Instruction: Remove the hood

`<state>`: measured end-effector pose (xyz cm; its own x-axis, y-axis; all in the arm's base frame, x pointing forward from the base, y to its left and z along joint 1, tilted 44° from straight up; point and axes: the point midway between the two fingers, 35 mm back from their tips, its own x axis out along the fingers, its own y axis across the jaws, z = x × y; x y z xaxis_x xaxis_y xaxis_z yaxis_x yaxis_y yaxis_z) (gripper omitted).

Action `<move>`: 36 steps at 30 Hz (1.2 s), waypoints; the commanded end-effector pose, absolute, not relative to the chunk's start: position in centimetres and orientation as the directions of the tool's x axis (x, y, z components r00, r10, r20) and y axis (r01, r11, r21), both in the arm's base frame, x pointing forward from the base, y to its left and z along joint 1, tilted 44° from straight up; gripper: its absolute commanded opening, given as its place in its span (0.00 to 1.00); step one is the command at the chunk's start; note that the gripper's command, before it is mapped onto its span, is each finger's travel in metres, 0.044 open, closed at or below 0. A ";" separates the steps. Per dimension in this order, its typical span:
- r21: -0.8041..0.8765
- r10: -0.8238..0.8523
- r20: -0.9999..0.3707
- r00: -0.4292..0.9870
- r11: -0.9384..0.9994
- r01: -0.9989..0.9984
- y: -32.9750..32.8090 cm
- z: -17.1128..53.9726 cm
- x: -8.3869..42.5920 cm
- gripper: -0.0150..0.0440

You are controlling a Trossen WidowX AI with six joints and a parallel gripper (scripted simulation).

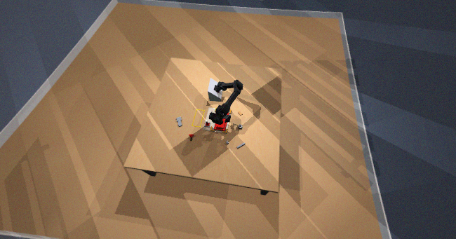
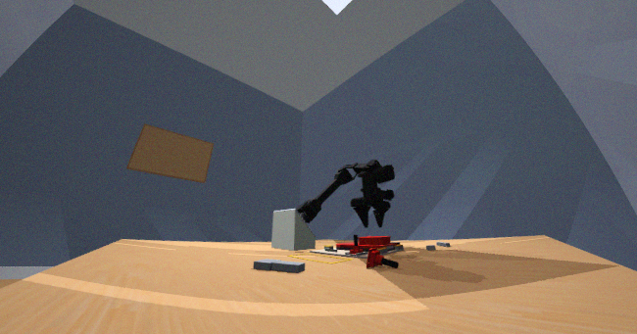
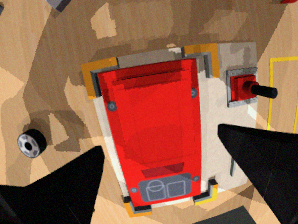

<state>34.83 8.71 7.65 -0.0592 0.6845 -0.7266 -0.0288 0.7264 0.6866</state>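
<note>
The toy car's red hood (image 1: 220,125) (image 2: 373,240) (image 3: 155,125) sits on a pale base plate (image 3: 215,112), between orange and yellow corner brackets. It has a grey panel near one end and small round grey fasteners at its sides. My gripper (image 2: 373,226) (image 3: 161,141) is open and empty above the hood, pointing down. In the wrist view the fingertips lie on either side of the hood, and the exterior view shows a gap beneath them. The marked area, a yellow outline (image 1: 194,118) (image 2: 311,260) (image 3: 269,112), lies on the table beside the base plate.
A red block with a black stick (image 3: 243,87) stands on the plate between hood and outline. A wheel (image 1: 240,127) (image 3: 32,143) lies on the other side. A red-and-black piece (image 1: 191,136) (image 2: 374,259), a grey piece (image 1: 179,121) (image 2: 278,265) and a grey bar (image 1: 240,146) lie around.
</note>
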 end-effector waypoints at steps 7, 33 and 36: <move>0.689 0.687 -0.724 -0.060 0.724 -0.025 9.3 6.9 34.8 1.00; 0.691 0.689 -0.722 -0.060 0.723 -0.025 10.7 5.4 34.5 1.00; 0.691 0.689 -0.722 -0.060 0.723 -0.025 10.8 5.3 34.5 1.00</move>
<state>34.51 10.63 5.36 -0.0605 0.6862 -0.7249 -0.0281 0.7247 0.6884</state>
